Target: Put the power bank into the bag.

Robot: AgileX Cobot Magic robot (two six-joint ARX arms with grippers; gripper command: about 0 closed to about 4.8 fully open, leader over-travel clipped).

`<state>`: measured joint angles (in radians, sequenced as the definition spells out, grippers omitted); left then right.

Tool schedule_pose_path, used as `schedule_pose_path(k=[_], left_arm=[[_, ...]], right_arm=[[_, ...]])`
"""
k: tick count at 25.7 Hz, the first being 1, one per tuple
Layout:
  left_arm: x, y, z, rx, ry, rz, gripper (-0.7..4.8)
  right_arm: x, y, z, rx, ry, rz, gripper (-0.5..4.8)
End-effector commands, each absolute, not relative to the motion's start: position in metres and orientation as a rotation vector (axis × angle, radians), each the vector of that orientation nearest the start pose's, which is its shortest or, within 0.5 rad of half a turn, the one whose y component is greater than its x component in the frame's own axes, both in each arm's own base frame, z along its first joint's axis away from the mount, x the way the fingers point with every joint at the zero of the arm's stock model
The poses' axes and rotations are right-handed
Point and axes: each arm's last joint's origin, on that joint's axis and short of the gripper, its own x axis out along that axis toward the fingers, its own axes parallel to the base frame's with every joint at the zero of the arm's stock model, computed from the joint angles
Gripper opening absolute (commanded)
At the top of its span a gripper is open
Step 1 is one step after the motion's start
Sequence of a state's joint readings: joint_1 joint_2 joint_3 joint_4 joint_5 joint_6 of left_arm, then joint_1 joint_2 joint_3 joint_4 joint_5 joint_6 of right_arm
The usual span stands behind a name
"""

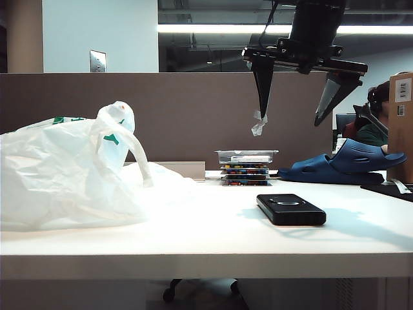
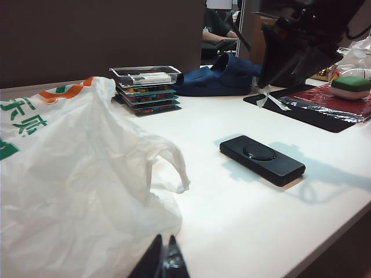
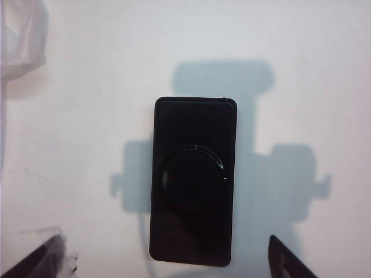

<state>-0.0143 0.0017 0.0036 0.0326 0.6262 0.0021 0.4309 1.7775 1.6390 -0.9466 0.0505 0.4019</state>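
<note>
right gripper (image 1: pixel 303 100): hanging high over the table, jaws spread wide, nothing in them. A scrap of tape dangles off one finger.
left gripper (image 2: pixel 163 260): parked high up beside the bag, fingers pressed together, holding nothing.
power bank (image 1: pixel 290 208): flat on the white table (image 1: pixel 213 226), pretty much straight under the right gripper. From the wrist cam it sits dead centre between the two fingertips, long side running 12 to 6.
bag (image 1: pixel 71 174): crumpled heap at 9 o'clock from the power bank, well apart from it, one handle loop sticking up. Can't tell where the mouth opens.
other stuff: blue sandals (image 1: pixel 348 165) at about 1 o'clock behind the power bank, a stack of trays (image 1: pixel 246 166) at 11.
step: I'd say it's the pre-grasp hover, lined up and ready, pickup not yet done.
next: looks like a straight drop, jaws across the short sides, pinch, then lift and carry over to the bag. Finding the opening could be the tricky bit.
</note>
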Motion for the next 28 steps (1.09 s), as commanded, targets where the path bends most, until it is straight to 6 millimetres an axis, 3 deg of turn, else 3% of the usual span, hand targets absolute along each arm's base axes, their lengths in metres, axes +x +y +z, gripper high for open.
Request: schedule_pose_path(k=[1,12,28], left_arm=[[0.091,-0.018,0.17,0.014,-0.045,-0.645,-0.06],[0.091,-0.018,0.17,0.014,-0.045,-0.645,-0.05],[0.091,-0.018,0.17,0.014,-0.045,-0.645,-0.05]], right_arm=[[0.339,0.158,0.295,0.097,1.123,0.12,4.79],[0.347,0.171,0.261,0.046,1.243,0.106,4.79],[0.361,0.177,0.237,0.035,1.247,0.079,4.79]])
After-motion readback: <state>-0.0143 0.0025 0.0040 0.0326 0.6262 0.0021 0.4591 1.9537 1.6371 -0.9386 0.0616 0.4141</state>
